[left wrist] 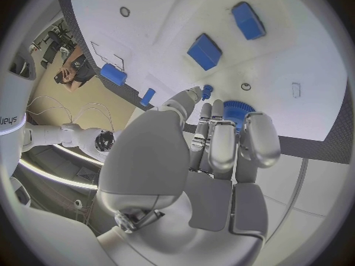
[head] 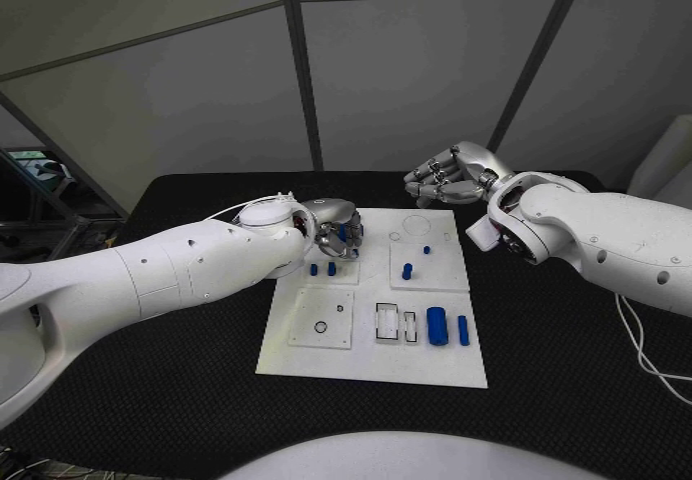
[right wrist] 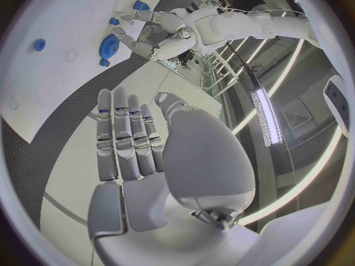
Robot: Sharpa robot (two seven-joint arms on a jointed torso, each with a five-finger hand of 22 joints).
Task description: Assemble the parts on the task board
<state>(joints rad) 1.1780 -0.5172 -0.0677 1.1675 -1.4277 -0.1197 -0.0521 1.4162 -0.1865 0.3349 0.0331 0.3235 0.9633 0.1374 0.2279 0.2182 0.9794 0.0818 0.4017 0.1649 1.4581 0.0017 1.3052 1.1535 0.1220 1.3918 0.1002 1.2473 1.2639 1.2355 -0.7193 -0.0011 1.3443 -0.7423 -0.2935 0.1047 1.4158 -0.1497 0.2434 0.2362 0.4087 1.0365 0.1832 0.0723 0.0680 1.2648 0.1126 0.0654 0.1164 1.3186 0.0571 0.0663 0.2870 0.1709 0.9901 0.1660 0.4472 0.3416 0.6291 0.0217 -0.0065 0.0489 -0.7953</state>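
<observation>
At the far left part of the white task board [head: 433, 372] on the black desk [head: 173, 400]: left robot hand [head: 336, 226] lowered, fingertips at a blue gear [left wrist: 238, 110], grip unclear. Past the far edge: right robot hand [head: 450, 178] hovering, fingers straight and apart, empty. Blue parts [head: 436, 326] lying across the board.

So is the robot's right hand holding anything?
No, empty. The right hand hovers beyond the white board, fingers straight with nothing between them.

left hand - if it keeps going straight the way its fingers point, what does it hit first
Most likely the blue gear right at the left hand's fingertips, standing on the task board. Whether the fingers already touch it is hard to tell.
</observation>
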